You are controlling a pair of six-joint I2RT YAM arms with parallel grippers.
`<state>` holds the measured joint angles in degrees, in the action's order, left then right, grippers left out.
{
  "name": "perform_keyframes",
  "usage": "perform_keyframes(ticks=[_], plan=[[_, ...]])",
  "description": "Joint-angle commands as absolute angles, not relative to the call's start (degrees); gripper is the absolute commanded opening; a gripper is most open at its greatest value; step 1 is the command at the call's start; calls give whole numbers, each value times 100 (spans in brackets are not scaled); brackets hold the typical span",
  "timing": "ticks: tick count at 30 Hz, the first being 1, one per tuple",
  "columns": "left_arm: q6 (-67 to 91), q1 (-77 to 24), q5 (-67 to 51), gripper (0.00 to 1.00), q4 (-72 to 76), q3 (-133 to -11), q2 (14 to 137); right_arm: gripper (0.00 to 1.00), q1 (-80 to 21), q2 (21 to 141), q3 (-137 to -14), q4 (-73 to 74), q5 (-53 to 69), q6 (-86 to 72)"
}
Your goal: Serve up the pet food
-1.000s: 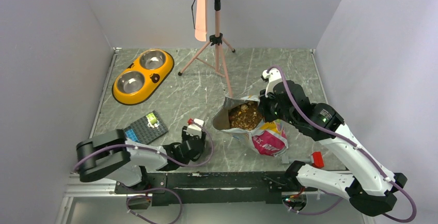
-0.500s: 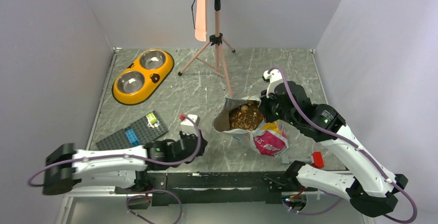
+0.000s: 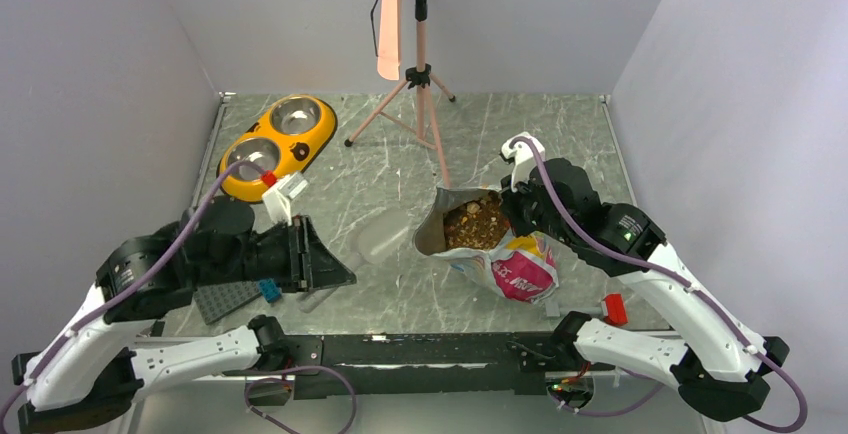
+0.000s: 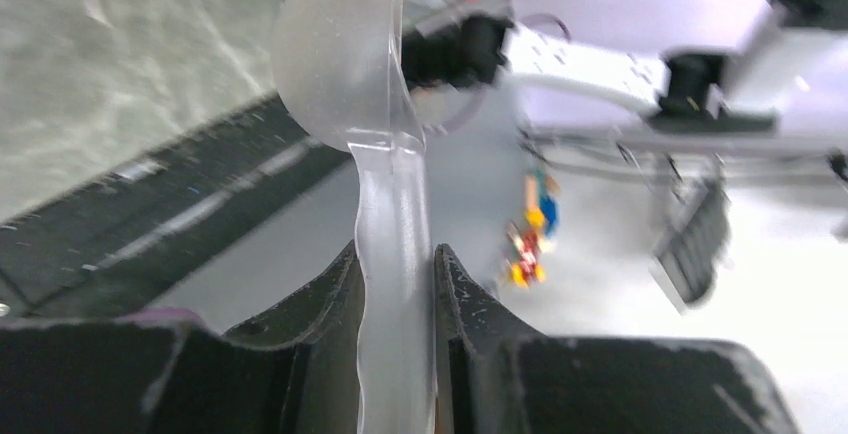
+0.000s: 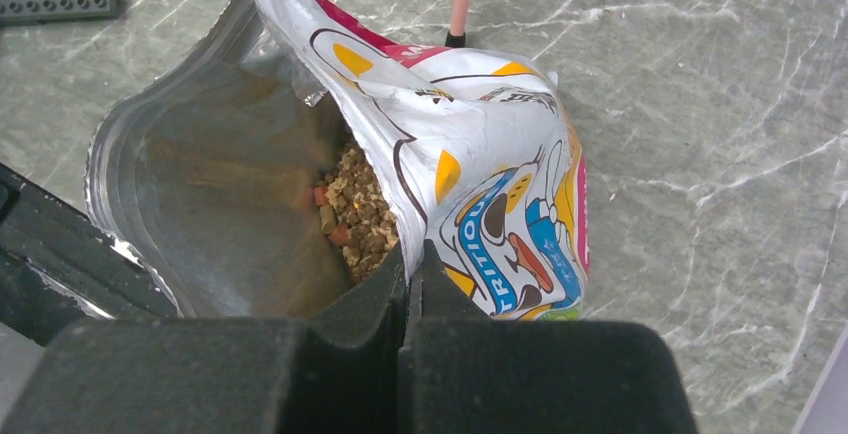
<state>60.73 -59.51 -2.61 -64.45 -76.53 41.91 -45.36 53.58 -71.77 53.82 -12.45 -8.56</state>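
2 grippers, both gripping
The left gripper point(image 4: 395, 266) is clamping the handle of the clear scoop point(image 4: 345, 64); the right gripper point(image 5: 411, 266) is pinching the rim of the bag point(image 5: 495, 159); pet food point(image 5: 360, 219) is lying inside.

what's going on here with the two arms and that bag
The right gripper pinches the rim of the bag, holding it open with the pet food showing inside. The left gripper grips a clear scoop by its handle, left of the bag; no food shows in it. The yellow dish at the far left looks empty.
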Motion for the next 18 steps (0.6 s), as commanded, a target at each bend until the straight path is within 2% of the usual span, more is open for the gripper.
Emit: perform_keyframes(ticks=[1, 4, 8, 18], plan=[[5814, -5728, -2631, 0, -6588, -8318, 5185, 0, -4554, 5271, -7204, 4962, -1211, -530], [5727, -5465, -2999, 0, -6558, -8593, 5681, 0, -4562, 5325, -7270, 4983, -1069, -527], [5732, -4956, -3565, 0, -6145, -8301, 6145, 0, -4573, 5374, -7384, 5029, -997, -511], [5616, -4733, -3587, 0, -5489, -8475, 7607, 0, -4703, 5491, -7633, 5248, -1010, -331]])
